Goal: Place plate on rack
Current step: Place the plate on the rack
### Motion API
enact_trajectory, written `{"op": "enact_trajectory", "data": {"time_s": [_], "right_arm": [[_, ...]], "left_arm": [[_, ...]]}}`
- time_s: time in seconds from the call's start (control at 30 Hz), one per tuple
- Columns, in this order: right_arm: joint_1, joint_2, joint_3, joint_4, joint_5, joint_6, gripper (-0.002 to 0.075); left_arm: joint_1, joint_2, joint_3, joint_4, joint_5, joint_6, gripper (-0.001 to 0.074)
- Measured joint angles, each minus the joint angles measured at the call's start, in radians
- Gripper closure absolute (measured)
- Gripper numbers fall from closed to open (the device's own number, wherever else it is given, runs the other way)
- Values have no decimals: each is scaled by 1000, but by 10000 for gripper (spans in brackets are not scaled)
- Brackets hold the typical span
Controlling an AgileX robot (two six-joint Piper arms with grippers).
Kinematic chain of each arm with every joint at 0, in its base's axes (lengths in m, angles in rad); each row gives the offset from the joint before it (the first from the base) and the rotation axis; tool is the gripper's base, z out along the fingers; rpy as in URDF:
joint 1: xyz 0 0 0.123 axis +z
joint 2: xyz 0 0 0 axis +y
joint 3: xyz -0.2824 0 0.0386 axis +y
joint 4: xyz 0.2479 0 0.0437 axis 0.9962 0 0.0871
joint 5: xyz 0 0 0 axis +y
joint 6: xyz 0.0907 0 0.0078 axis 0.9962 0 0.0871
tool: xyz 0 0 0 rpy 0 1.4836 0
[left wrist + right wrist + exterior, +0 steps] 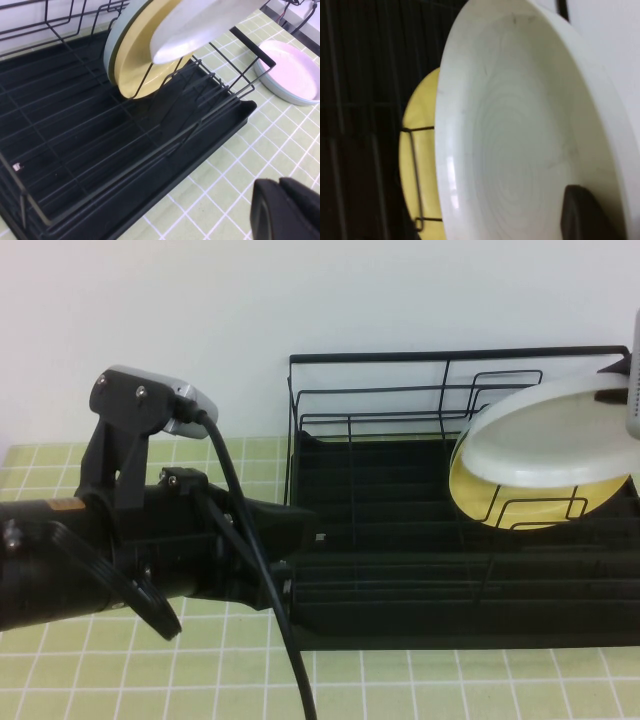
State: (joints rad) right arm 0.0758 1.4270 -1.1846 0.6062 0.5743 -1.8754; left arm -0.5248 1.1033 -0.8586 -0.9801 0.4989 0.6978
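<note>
Plate (545,435), gripped by right pincer (585,215), tilts over rack (380,570); left pincer (285,210) seemingly closed.

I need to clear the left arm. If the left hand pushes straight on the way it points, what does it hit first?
Probably the rack: the left hand points at its tray. Beyond stand the yellow plate and the white plate, gripped by the right hand above the rack. Depth is unclear.

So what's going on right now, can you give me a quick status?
Right gripper over rack's right end, shut on white plate. Plate tilted above rack, not slotted. Yellow plate already racked beneath. Left gripper raised beside rack's front.
</note>
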Motion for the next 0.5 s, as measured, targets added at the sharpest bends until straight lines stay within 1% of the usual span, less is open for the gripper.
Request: {"op": "enact_trajectory", "data": {"time_s": [0.17, 0.5], "right_arm": [[0, 14, 0, 0, 34, 20, 630], [0, 135, 0, 0, 24, 20, 630]], "left_arm": [[0, 0, 0, 2, 2, 0, 736], [0, 0, 0, -6, 11, -2, 737]]}}
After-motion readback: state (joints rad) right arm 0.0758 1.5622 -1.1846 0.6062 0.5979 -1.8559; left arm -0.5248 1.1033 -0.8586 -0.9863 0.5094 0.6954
